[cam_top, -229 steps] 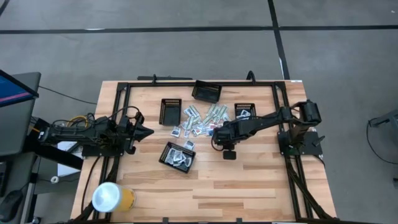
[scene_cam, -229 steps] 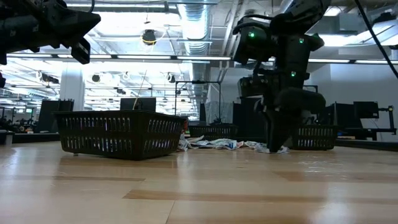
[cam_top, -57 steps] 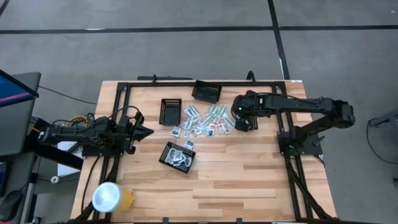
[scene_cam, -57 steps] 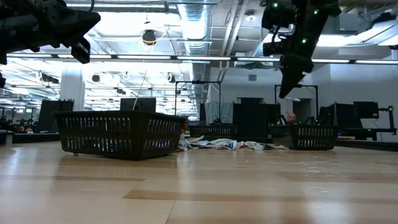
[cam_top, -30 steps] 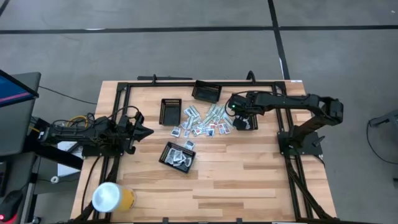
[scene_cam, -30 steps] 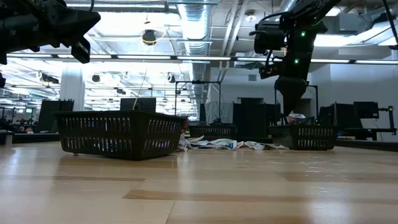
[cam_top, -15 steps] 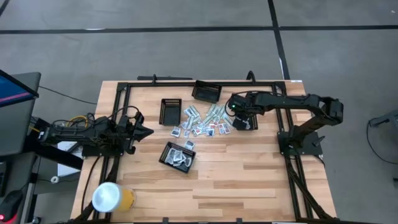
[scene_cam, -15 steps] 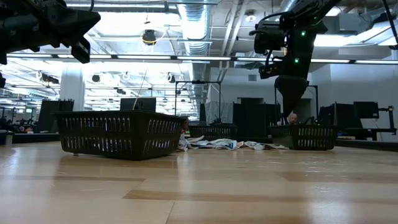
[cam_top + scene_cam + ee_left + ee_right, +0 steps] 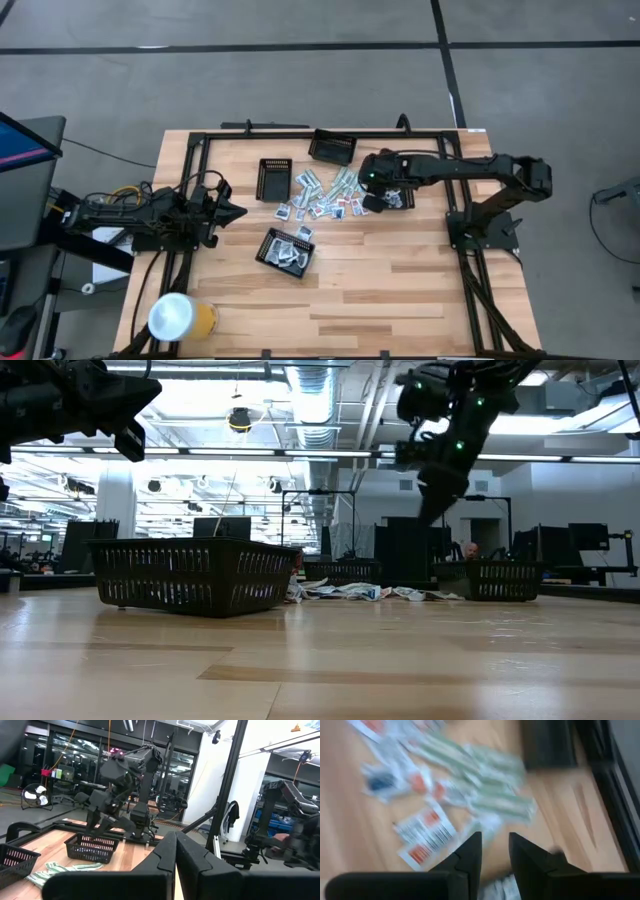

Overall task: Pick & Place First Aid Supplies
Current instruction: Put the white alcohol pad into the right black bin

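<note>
The first aid supplies (image 9: pixel 325 195) lie in a loose heap on the table's middle: white sachets with red or blue marks and pale green strips (image 9: pixel 485 785), seen low in the low view (image 9: pixel 350 591). My right gripper (image 9: pixel 368 200) hangs above the heap's right edge, open and empty (image 9: pixel 495 852), tipped aslant in the low view (image 9: pixel 430 505). Under it lies a white sachet with red marks and a barcode (image 9: pixel 425 837). My left gripper (image 9: pixel 240 210) waits shut at the table's left (image 9: pixel 175 852).
Black mesh trays stand around the heap: one to its right (image 9: pixel 400 180) (image 9: pixel 495 580), one at the far side (image 9: pixel 333 148), one to its left (image 9: pixel 274 178), and a near one holding packets (image 9: pixel 286 250) (image 9: pixel 190 575). A black rail frame (image 9: pixel 200 150) borders the table. A yellow-white cup (image 9: pixel 180 317) stands near-left.
My right gripper has moved from above the right-hand tray toward the table's left, over the right edge of the heap, and has tipped aslant as it went. The left arm has kept still.
</note>
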Tool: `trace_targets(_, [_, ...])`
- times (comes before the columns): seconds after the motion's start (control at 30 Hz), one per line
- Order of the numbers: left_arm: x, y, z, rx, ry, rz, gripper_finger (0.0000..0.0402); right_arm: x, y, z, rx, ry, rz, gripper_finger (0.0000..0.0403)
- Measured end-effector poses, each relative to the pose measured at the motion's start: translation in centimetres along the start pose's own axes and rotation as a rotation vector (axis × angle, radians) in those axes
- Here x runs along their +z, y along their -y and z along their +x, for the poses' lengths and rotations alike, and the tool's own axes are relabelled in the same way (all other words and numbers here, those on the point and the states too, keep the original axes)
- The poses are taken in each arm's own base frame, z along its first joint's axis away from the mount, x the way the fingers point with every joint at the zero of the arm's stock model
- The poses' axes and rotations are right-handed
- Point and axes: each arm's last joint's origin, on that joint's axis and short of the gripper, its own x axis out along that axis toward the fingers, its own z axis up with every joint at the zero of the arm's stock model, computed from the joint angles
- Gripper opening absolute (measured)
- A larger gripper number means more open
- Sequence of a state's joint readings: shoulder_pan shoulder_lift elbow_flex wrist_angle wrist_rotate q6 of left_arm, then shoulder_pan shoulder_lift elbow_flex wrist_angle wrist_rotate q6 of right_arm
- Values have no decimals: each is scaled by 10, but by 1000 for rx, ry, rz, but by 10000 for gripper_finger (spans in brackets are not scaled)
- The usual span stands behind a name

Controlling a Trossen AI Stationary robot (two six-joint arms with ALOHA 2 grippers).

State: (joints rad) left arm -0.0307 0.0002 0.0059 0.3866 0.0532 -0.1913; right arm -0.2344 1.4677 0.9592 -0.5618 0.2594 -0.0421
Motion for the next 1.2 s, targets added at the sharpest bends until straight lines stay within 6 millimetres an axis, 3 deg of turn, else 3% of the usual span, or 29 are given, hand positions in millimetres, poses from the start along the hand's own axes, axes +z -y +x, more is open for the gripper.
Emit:
trace_targets(0.2, [0,0,0,0,0,0,8,20,-14,-2,170,210,-74,91])
trace_targets(0.37, [0,0,0,0,0,0,8,29,-23,11,253,284,-149,91])
trace_targets(0.87, [0,0,0,1,0,0,8,11,-83,77,379,112,-303,91])
trace_targets(1.2, [0,0,0,0,0,0,8,3,-96,97,396,58,-294,91])
